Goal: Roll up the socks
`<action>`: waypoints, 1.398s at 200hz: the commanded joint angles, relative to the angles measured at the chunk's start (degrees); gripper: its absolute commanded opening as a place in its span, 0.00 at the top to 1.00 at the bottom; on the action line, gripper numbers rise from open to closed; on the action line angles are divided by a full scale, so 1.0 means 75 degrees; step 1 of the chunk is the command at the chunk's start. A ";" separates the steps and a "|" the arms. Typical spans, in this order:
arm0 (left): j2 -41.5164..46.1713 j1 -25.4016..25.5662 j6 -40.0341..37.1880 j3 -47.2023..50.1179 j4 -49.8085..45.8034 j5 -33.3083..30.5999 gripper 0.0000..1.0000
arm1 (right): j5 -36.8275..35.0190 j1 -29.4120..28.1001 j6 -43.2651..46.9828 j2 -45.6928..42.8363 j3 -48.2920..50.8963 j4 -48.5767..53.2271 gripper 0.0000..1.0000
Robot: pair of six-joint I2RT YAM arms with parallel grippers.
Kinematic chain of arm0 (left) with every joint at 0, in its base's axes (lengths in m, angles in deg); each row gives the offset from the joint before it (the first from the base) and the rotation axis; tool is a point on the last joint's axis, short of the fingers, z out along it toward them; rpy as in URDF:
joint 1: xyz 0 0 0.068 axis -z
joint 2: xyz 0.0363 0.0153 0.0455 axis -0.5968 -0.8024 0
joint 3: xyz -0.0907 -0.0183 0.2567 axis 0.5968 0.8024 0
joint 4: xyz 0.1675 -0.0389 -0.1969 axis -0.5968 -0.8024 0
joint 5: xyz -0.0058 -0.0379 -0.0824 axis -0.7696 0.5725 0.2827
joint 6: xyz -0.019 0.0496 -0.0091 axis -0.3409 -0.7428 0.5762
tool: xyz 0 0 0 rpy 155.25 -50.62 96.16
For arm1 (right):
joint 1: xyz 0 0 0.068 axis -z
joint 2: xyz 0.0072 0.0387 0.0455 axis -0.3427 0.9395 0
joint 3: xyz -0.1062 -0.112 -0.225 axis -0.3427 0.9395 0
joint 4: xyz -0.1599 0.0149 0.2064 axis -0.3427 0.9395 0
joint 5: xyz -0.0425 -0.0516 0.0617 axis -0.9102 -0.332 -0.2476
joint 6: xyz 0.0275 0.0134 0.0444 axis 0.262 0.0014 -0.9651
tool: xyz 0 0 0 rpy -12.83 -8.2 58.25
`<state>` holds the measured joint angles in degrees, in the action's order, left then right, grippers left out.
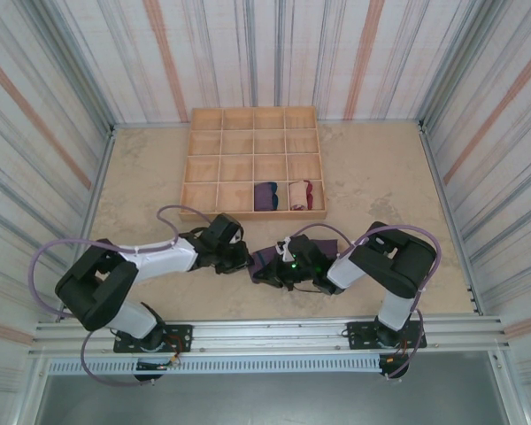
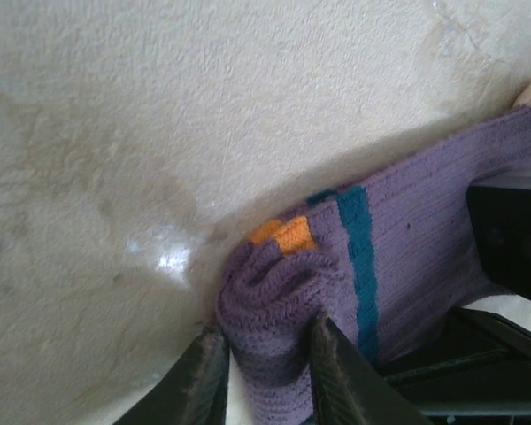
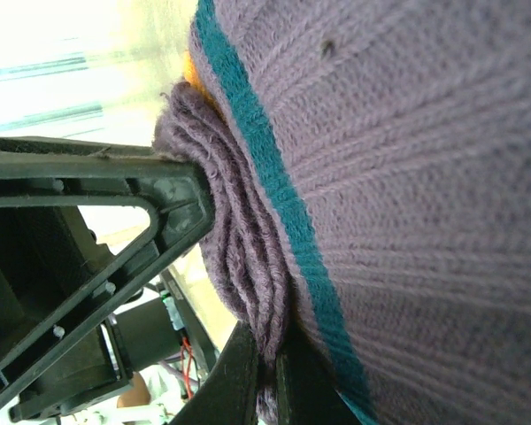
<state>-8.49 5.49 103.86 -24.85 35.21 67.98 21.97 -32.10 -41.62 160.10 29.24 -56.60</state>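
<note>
Clamped in left gripper [image 2: 265, 341]: rolled end of purple sock [image 2: 407, 239], teal stripe and orange cuff showing, low on table [image 1: 380, 177] between both arms. Nipped too by right gripper [image 3: 267, 372], fingers nearly together. Likely light, soft, springy, apt to uncoil. Best held across tight coil, not loose tail.

The sock [image 2: 407, 230] is matt knitted cloth, ribbed and slightly fuzzy. The left fingers [image 2: 199, 381] are smooth black plastic with a dull sheen. The surface [image 2: 115, 133] looks pale, grainy and rough, with one glossy glint. At twelve o'clock the tray [image 1: 239, 214] is bare matt wood. At six o'clock the rail [image 1: 265, 329] is ribbed grey metal.
</note>
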 commanded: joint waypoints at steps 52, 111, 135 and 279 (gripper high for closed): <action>-0.0574 -0.0066 -0.0265 -0.0607 -0.1251 -0.0799 0.97 | -0.0130 0.0266 0.0353 0.0053 0.0216 0.1601 0.96; -0.0145 -0.0566 -0.0846 -0.1649 -0.3543 -0.0820 1.00 | -0.2263 -0.0501 0.3744 -0.2219 -0.1632 0.6605 0.51; 0.0015 -0.0578 -0.0727 -0.1610 -0.3965 -0.0584 1.00 | -0.3744 -0.1232 0.4865 -0.2766 -0.2235 0.7798 0.45; -0.0022 -0.0595 -0.0983 -0.2014 -0.4864 0.0167 1.00 | -0.9351 -0.4754 0.8816 -0.0055 -0.4020 0.6749 0.38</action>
<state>-9.37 1.22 98.15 -38.78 1.77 68.13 -40.87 -67.03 18.38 155.77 2.31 -5.06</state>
